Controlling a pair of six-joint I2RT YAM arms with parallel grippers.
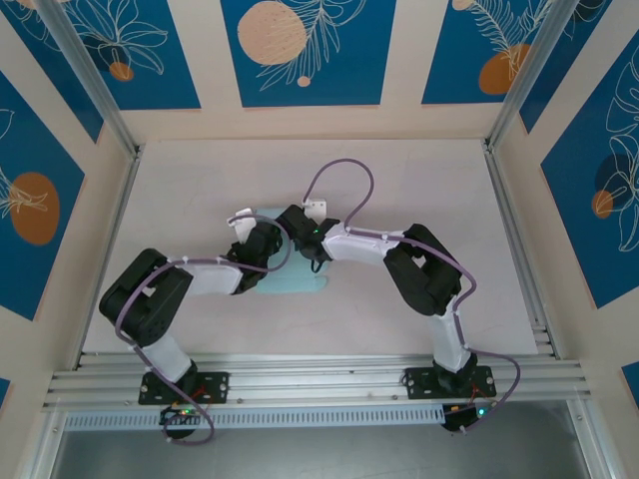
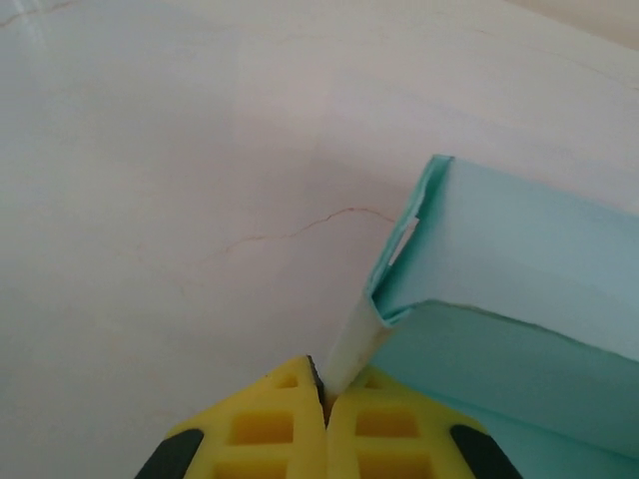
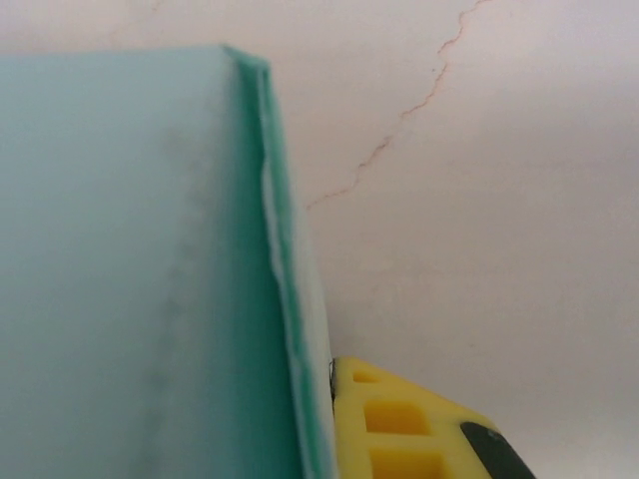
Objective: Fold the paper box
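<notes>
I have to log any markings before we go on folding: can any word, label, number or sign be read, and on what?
No text can be read anywhere.
The paper box: plain light-blue card, no print.
The left gripper and the right gripper: bare yellow fingers, no marking.
The wall panels: leaf and circle drawings, no letters.
The table: only thin cracks.

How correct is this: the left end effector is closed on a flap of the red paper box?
Only the colour is wrong: the paper box is pale blue, not red, as the left wrist view shows. The left end effector is closed on its flap.
</notes>
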